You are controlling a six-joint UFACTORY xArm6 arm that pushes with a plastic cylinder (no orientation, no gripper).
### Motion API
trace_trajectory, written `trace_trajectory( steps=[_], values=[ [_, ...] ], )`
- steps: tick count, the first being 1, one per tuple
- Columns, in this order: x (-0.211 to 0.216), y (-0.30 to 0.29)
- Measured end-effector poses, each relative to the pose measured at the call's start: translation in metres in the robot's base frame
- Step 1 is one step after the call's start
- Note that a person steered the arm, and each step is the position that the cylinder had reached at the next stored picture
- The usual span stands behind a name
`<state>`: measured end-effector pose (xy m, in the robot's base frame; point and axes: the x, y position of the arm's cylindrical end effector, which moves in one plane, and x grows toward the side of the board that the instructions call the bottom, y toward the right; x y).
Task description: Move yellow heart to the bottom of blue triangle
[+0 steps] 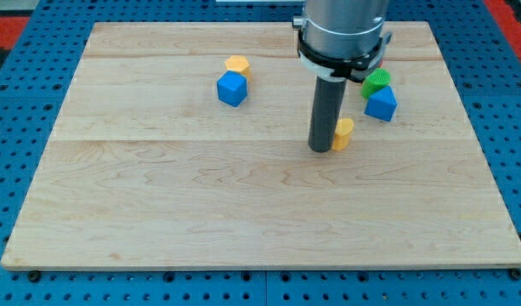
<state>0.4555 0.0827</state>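
The yellow heart lies right of the board's middle, partly hidden by my rod. My tip rests on the board and touches the heart's left side. The blue triangle lies up and to the right of the heart, a short gap away. A green block sits just above the blue triangle, touching it.
A blue cube and a yellow hexagon block sit together at the upper left of the middle. The wooden board lies on a blue pegboard table. The arm's grey body hangs over the top centre.
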Motion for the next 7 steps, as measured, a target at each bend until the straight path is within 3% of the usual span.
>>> trace_trajectory(
  steps=[2, 5, 7],
  values=[
    [-0.001, 0.031],
    [-0.030, -0.022],
    [-0.030, -0.001]
  ],
)
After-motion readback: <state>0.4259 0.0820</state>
